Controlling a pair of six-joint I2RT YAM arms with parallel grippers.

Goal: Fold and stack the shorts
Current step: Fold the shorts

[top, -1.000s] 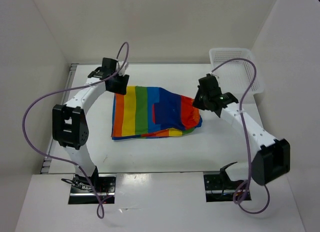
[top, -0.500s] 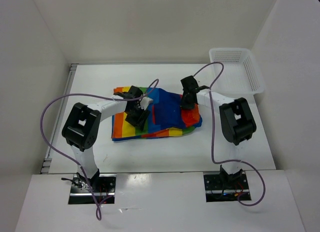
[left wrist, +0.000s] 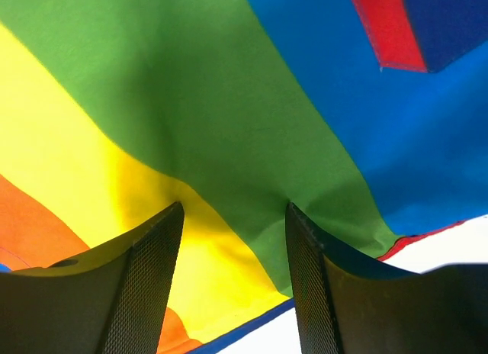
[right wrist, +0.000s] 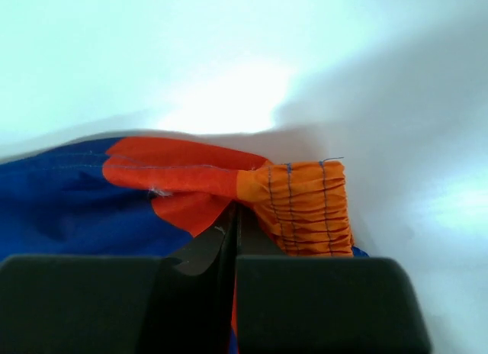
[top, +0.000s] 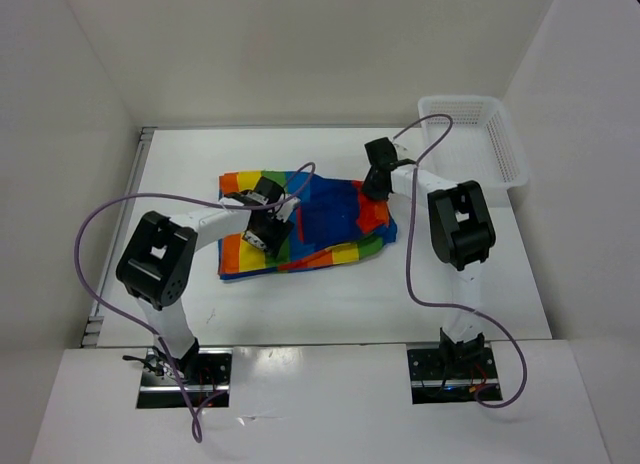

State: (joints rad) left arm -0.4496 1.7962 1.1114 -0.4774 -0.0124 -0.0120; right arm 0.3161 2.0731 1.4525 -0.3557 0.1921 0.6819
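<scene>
The table (top: 450, 284) carries the shorts (top: 320, 219) at its middle, their long axis running nine to three o'clock. The right gripper (top: 374, 189) is pressed together, pinching their two o'clock corner by the orange waistband (right wrist: 301, 205). The left gripper (top: 264, 232), spread, rests its tips on the green-yellow stripes toward eight o'clock. I'd guess the right corner folds toward nine.

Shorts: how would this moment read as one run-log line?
shorts: lying on table | left gripper: open, down on green-yellow stripes | right gripper: shut on orange waistband
</scene>
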